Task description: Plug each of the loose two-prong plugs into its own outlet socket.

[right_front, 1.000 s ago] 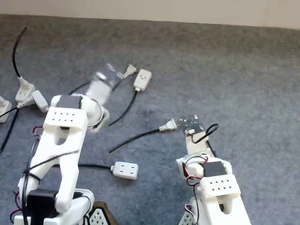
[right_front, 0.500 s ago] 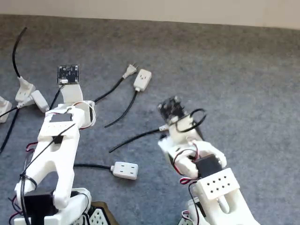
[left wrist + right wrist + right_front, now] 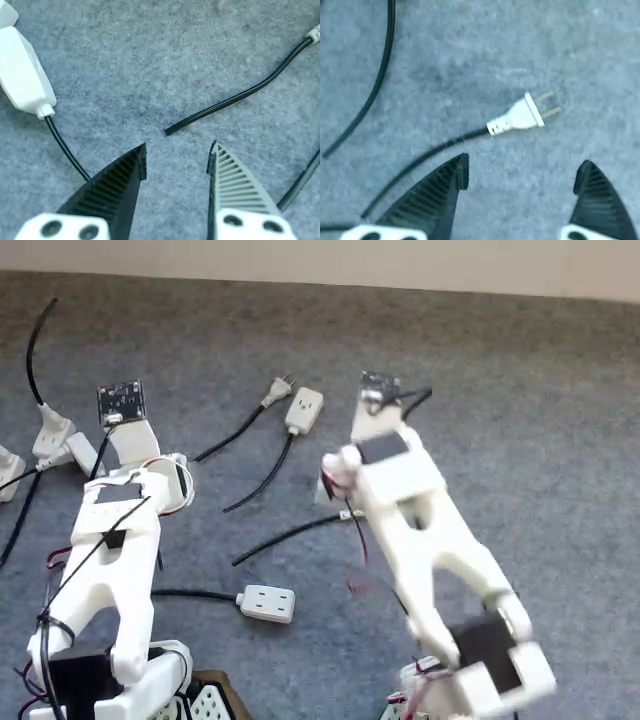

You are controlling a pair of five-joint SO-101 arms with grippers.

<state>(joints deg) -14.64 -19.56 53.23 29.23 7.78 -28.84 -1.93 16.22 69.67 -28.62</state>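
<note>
Left arm [image 3: 115, 540]: the left jaws are released and grasp nothing, hanging over the grey carpet [image 3: 150, 60]. The cut end of a black cord [image 3: 235, 97] lies just beyond the gap between their tips. A white connector body [image 3: 22, 75] lies well apart from them.

Right arm [image 3: 420, 520]: the right jaws are released wide and empty, above a loose two-prong plug [image 3: 520, 117] lying flat and unplugged.

In the high view an outlet socket [image 3: 304, 410] lies just beside another loose plug [image 3: 277, 392], not joined.

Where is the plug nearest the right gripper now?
In the right wrist view, the white two-prong plug lies on the grey carpet just ahead of the open right gripper, untouched.
</note>
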